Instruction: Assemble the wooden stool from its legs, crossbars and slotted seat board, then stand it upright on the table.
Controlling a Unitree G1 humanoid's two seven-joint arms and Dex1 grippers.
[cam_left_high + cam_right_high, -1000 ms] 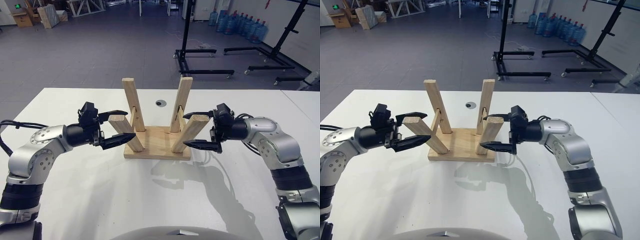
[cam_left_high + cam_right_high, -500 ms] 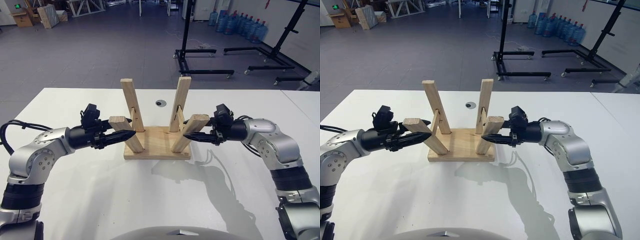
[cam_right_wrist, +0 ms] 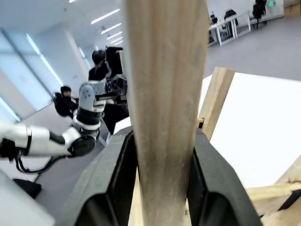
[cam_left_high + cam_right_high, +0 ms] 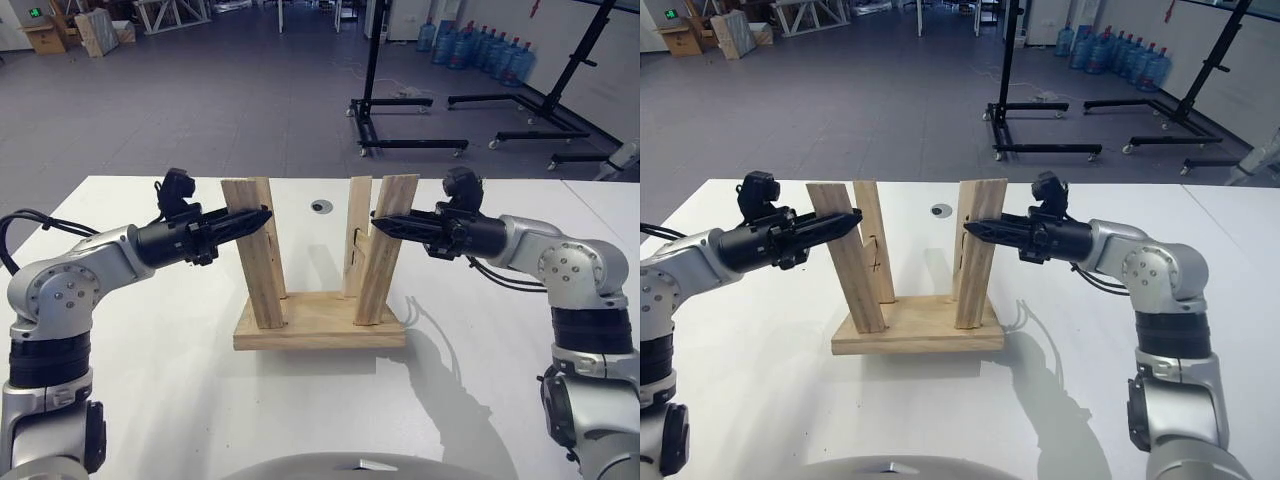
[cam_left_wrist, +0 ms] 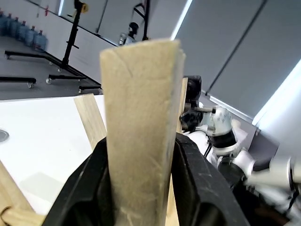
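The left end effector [image 4: 256, 215] comes in from left of the seat board [image 4: 320, 331] and is clamped on the upper end of the front left leg [image 4: 258, 270]. In the left wrist view its fingers [image 5: 197, 186] press both sides of the wood. The stool [image 4: 916, 335] is upside down over the middle of the tabletop [image 4: 150, 390], seat board lowest and legs pointing up. The board is clear of the tabletop. The rear legs [image 4: 358, 250] rise just behind the front ones. The front right leg [image 4: 385, 265] splays outward, and the right end effector [image 4: 382, 222], reaching in from right of the board, grips its upper end. Beyond the board is a round grommet [image 4: 321, 206].
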